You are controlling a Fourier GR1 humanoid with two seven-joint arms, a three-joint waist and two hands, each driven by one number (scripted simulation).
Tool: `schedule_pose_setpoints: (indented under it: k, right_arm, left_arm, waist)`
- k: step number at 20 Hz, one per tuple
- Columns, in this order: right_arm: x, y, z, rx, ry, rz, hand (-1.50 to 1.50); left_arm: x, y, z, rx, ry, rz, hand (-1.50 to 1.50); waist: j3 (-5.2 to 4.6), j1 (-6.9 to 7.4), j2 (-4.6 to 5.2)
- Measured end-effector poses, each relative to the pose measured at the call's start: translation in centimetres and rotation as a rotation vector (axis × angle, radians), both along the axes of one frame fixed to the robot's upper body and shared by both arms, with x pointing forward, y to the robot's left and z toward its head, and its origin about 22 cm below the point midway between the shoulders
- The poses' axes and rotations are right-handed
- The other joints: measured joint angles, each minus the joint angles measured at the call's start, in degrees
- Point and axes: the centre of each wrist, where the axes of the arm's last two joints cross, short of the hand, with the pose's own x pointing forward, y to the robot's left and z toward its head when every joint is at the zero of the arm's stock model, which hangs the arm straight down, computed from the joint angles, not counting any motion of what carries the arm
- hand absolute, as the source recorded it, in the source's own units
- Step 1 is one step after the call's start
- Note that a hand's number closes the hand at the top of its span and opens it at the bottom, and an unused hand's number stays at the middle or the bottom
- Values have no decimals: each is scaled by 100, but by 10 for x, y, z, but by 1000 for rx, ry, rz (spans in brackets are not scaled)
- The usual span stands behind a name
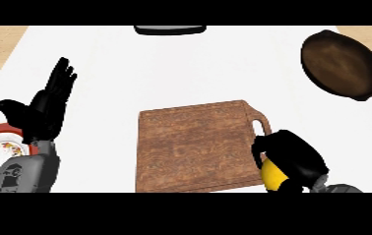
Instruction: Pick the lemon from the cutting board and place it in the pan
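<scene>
A yellow lemon (272,176) sits at the right edge of the brown wooden cutting board (196,148), mostly hidden under my right hand (294,155), whose fingers curl round it. The dark brown pan (338,64) lies at the far right of the white counter, well beyond the board. At the left edge my left hand (51,103) rests open with fingers up, away from the board.
A dark, flat object (169,30) lies at the counter's far edge in the middle. A white and red thing with a pattern (10,143) shows at the left edge, partly behind my left forearm. White counter lies between board and pan.
</scene>
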Motion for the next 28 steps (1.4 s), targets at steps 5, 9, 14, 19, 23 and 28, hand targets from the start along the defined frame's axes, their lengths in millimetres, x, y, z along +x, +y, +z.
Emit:
schedule_pose_setpoints:
  k: [5, 9, 14, 19, 23, 28]
  right_arm:
    - [-14, -28, 41, 146, -264, -70, 150]
    - [-27, -53, 71, 262, -382, -145, 150]
    - [-25, -89, 96, 373, -480, -255, 150]
    - [5, -123, 106, 545, -476, -374, 150]
    - [37, -162, 109, 630, -476, -455, 150]
    - [75, -203, 101, 597, -528, -527, 150]
  left_arm:
    - [-2, 0, 0, 2, -1, 9, 0]
    - [-3, -6, -1, -2, -1, -4, 0]
    - [3, -12, -2, 0, -8, -13, 0]
    - [8, -20, 2, -1, -16, -33, 0]
    - [9, -19, 4, 1, -13, -48, 0]
    - [14, -22, 7, -2, -20, -62, 0]
  waist:
    - [0, -29, -3]
    - [-2, 21, 9]
    - [-3, 99, 35]
    - [-3, 204, 54]
    - [-1, 270, 70]
    - [2, 347, 94]
